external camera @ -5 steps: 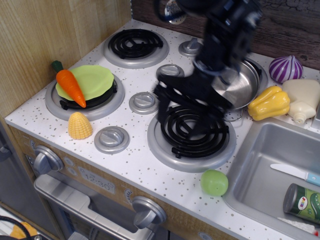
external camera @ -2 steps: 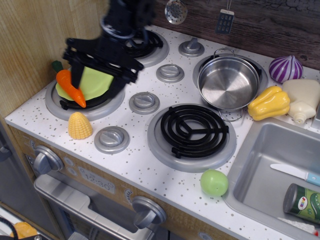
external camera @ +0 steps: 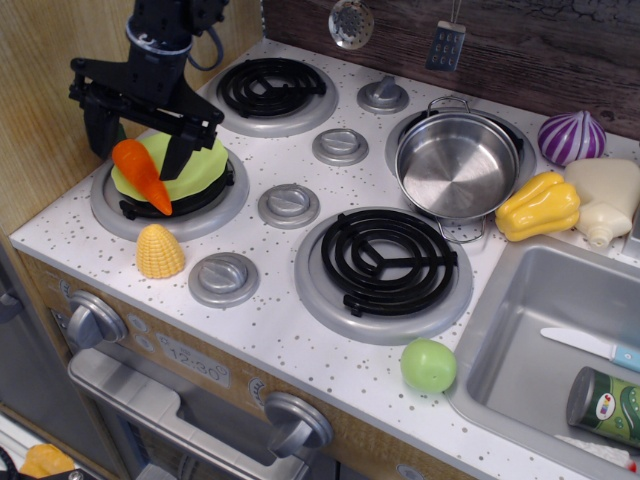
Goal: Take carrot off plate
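The orange carrot [external camera: 141,174] lies on the left edge of the lime-green plate [external camera: 196,172], tip pointing toward the front. The plate sits on the front left burner [external camera: 168,205]. The carrot's green top is hidden behind a finger. My black gripper [external camera: 138,137] hangs over the carrot and plate, open wide. Its left finger [external camera: 100,130] is at the carrot's top end and its right finger [external camera: 181,152] stands over the plate. It holds nothing.
A yellow corn piece [external camera: 159,251] lies just in front of the burner. A steel pot [external camera: 457,167], yellow pepper [external camera: 539,206], purple onion [external camera: 571,137] and green ball fruit [external camera: 428,365] are to the right. The sink [external camera: 560,345] is at the far right. A wooden wall stands at the left.
My arm has swung from the middle right of the stove to the front left burner. The open gripper now straddles the carrot's top end. The carrot and plate have not moved.
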